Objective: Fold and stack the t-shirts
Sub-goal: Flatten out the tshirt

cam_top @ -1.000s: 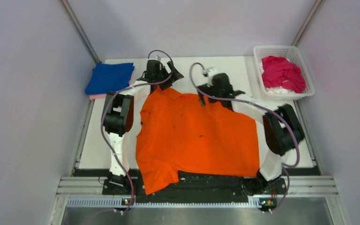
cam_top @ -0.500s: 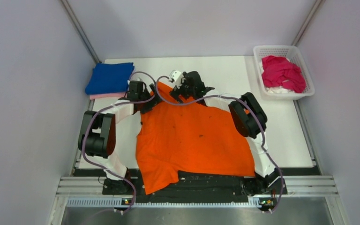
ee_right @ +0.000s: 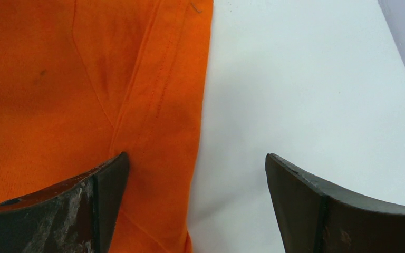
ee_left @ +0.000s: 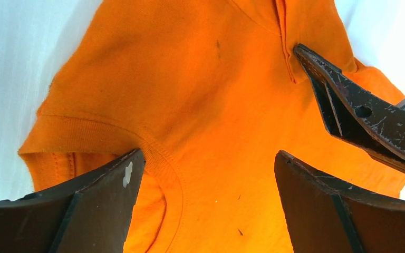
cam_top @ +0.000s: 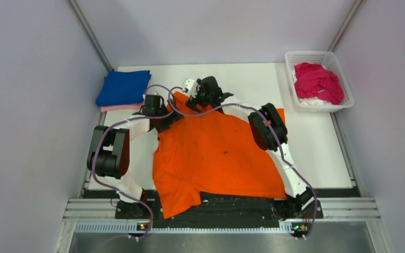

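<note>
The white basket (cam_top: pixel 294 57) sits at the far right corner of the table (cam_top: pixel 316 142). A magenta shirt (cam_top: pixel 318 81) lies bunched up inside it. Something white shows under that shirt, but I cannot tell what it is.

At the far left corner, a blue shirt (cam_top: pixel 123 87) lies folded on top of a pink shirt (cam_top: pixel 117 108). Only a thin edge of the pink one shows.

The orange shirt (cam_top: pixel 219 153) lies spread out flat in the middle of the table. Its near end hangs over the table's near edge. It has a few small dark specks on it.

Both arms reach to the far end of the orange shirt. The left end effector (ee_left: pixel 205 174) is wide open and holds nothing. It is low over the shirt near a ribbed seam. The right end effector (ee_right: pixel 195 179) is wide open too and holds nothing. It is at the shirt's edge, with one finger over the orange cloth and the other over the bare white table. The two end effectors are close together, and a finger of the right one shows in the left wrist view.
</note>
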Robot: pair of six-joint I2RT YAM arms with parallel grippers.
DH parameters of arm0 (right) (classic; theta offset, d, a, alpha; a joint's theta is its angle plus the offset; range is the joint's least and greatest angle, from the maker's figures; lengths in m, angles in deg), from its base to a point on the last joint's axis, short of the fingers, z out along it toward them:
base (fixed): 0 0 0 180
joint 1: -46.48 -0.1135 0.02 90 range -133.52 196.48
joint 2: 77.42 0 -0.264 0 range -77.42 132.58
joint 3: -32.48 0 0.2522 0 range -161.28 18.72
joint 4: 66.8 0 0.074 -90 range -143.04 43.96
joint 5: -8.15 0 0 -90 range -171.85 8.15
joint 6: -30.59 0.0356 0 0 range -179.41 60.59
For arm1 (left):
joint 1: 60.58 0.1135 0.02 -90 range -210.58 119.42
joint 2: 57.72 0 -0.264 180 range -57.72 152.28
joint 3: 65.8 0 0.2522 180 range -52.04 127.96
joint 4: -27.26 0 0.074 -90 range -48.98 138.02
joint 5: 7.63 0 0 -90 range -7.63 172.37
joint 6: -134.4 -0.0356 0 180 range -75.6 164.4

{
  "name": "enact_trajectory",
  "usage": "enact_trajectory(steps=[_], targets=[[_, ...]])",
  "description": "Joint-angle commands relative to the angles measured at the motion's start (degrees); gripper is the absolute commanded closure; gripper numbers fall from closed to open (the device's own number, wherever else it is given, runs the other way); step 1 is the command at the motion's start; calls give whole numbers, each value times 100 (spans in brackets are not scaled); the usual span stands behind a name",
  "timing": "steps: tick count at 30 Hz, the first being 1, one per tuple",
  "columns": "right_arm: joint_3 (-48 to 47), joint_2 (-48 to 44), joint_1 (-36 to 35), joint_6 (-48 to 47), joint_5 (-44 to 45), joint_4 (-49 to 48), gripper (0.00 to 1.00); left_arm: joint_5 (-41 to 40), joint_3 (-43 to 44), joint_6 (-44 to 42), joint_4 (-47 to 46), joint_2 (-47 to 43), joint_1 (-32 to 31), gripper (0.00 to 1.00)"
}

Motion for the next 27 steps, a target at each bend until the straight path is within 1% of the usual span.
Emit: enact_trajectory(steps=[1,9,12,17,20,24,27], targets=[[-308,167,-62,-173,31,31,1,-339,-203,-235,484,-39,95,2],[-425,-202,-194,590,-203,-41,1,-298,-179,-279,492,-39,108,2],[-427,-177,-194,761,-403,-125,1,-272,-146,-317,528,-64,113,2],[-574,158,-208,595,-391,10,1,-260,-164,-319,530,-80,113,2],[-712,384,-212,388,-128,155,1,-273,-139,-326,567,-37,113,2],[-942,628,-207,81,446,461,1,-397,-136,-355,680,-27,119,2],[-1035,707,-203,-104,400,639,1,-437,-150,-384,723,-35,158,2]])
